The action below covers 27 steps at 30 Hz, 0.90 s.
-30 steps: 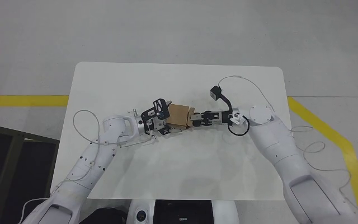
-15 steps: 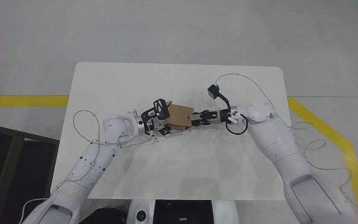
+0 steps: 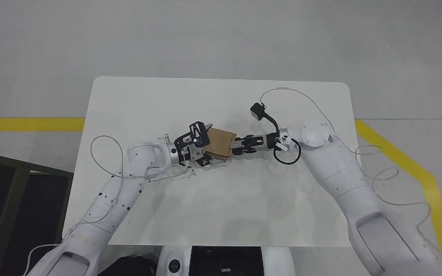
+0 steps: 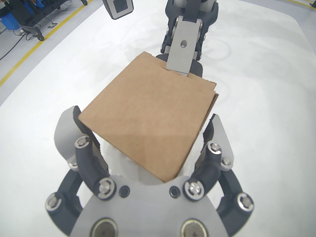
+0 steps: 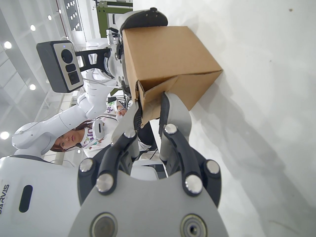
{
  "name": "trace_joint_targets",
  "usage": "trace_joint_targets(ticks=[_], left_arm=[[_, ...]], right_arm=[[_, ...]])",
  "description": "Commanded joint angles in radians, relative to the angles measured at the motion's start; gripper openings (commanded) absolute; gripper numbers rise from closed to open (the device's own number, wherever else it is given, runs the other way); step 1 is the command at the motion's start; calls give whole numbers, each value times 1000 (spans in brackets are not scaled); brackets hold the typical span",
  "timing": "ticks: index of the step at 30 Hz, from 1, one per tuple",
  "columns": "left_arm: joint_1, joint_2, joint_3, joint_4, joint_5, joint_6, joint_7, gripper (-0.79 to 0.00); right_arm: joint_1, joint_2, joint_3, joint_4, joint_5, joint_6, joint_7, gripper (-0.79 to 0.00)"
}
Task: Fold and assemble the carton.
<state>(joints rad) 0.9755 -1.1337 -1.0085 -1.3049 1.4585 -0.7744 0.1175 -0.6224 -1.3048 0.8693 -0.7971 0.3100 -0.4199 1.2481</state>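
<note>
From above, the carton (image 3: 222,142) is above the middle of the white table (image 3: 290,207), with the left gripper (image 3: 196,143) at one end and the right gripper (image 3: 238,145) at the other.

In the left wrist view, the carton (image 4: 148,114) lies between the left gripper's (image 4: 143,122) widely spread fingers (image 4: 74,124), which are not closed on it. At the far end, the right gripper (image 4: 184,69) nips the top edge.

In the right wrist view, the right gripper (image 5: 150,110) is clenched on a loose end flap of the carton (image 5: 170,52), which is up off the table (image 5: 259,75).
</note>
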Motion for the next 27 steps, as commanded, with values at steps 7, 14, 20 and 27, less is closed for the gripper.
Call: trace_joint_targets(ticks=[7, 14, 20, 27], left_arm=[[-1, 0, -2, 7, -2, 1, 0, 0], [-1, 0, -2, 8, -1, 1, -1, 0], [0, 1, -4, 7, 0, 3, -3, 0], [1, 1, -5, 2, -1, -1, -7, 0]], right_arm=[[1, 8, 25, 5, 15, -19, 21, -545], [-19, 28, 62, -43, 13, -9, 40, -523], [-40, 42, 84, -68, 1, 0, 38, -717], [-56, 47, 86, -85, -8, 14, 32, -785]])
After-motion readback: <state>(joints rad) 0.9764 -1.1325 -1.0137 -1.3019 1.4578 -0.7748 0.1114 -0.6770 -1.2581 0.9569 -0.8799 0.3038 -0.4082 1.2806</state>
